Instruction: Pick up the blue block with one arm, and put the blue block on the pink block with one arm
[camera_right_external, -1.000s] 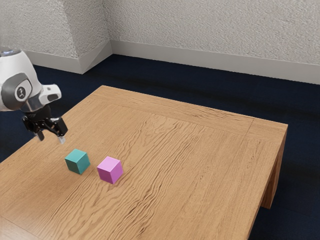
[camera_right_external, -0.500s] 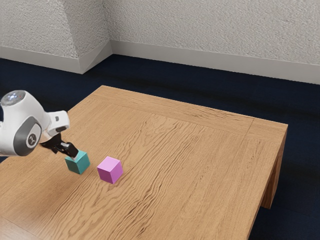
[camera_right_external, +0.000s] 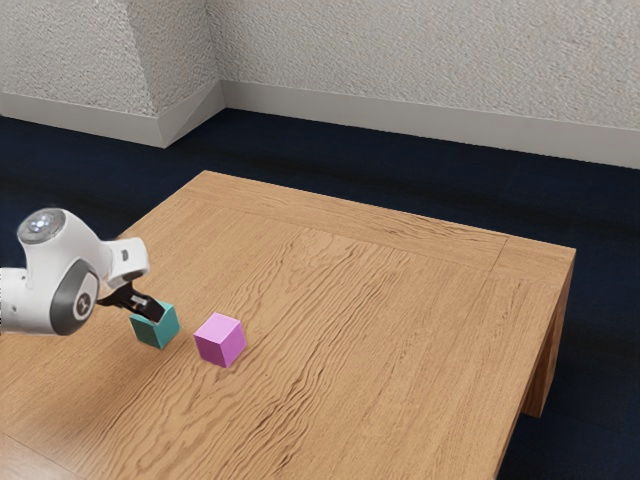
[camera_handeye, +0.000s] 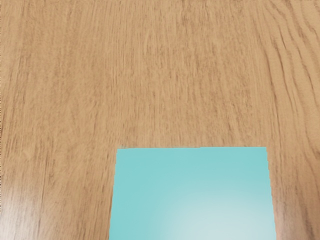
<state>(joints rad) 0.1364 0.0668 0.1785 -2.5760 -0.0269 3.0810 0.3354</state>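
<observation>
Blue block (camera_right_external: 160, 329) sits on the table (camera_right_external: 400, 300) at the exterior view's lower left, just beside the pink block (camera_right_external: 220, 339). The gripper (camera_right_external: 147, 309) is down on it; I cannot tell whether it grips.

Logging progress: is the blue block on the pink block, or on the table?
On the table: the blue block rests flat beside the pink block, apart from it.

Blue block (camera_right_external: 160, 329) is teal, pink block (camera_right_external: 220, 339) orchid, table (camera_right_external: 400, 300) wood-grained tan.

One blue block (camera_right_external: 160, 330), one pink block (camera_right_external: 220, 339), one table (camera_right_external: 400, 300)
</observation>
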